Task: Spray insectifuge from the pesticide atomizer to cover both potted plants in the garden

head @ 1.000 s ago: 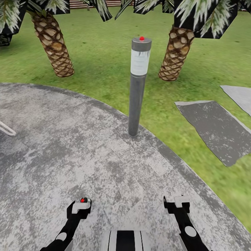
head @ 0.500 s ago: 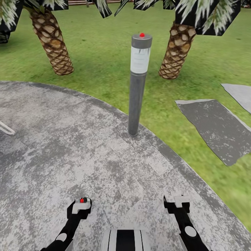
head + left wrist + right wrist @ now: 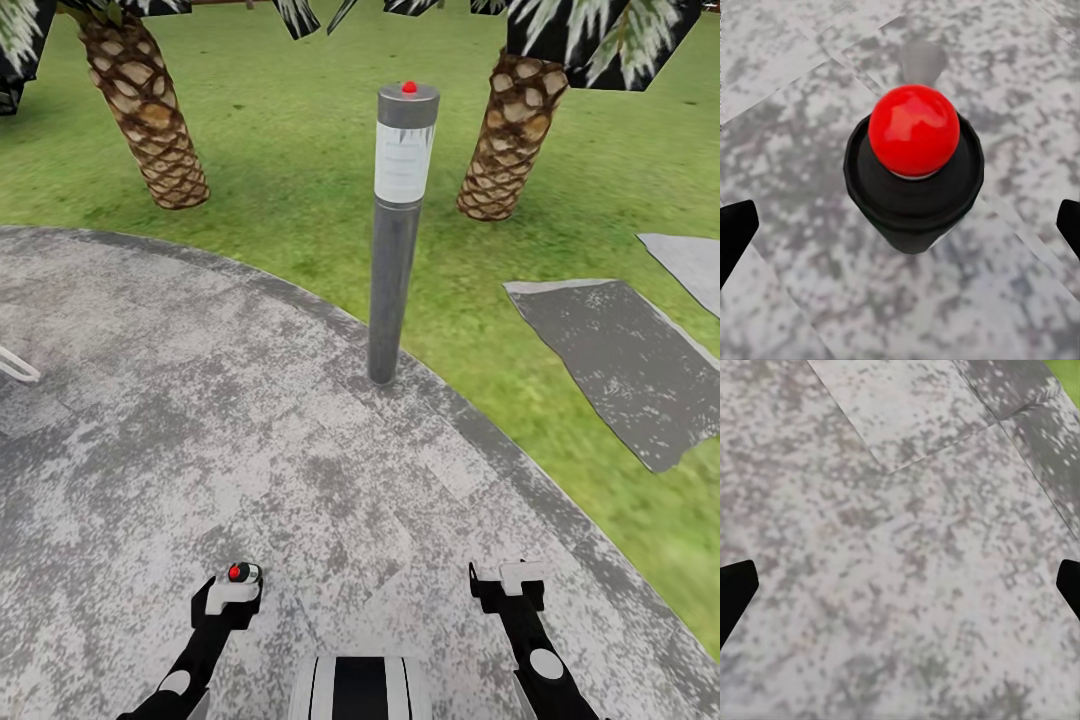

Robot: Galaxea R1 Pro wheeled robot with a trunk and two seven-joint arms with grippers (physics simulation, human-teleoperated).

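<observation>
The pesticide atomizer is at my left gripper; the potted plants are out of view. I stand on the garden's round mottled grey patio [image 3: 200, 400], with green lawn [image 3: 290, 170] beyond it. My left gripper [image 3: 232, 590] hangs low over the paving, fingers wide apart. In the left wrist view, the black round atomizer topped by a red ball [image 3: 913, 131] sits between the spread fingertips [image 3: 735, 229] of the left gripper [image 3: 900, 225]; I cannot tell if it touches them. My right gripper [image 3: 508, 585] [image 3: 900, 585] is open over bare paving.
A tall grey bollard lamp [image 3: 395, 250] with a red dot stands at the patio's edge straight ahead. Two scaly palm trunks [image 3: 150, 120] [image 3: 510, 140] rise from the lawn behind it. Grey paving slabs [image 3: 620, 360] lie in the grass at the right. A thin white bar [image 3: 15, 368] shows at the left edge.
The whole picture has shifted slightly, so the camera has moved: the lamp's top and the palms sit higher in the frame. Both arms keep their pose.
</observation>
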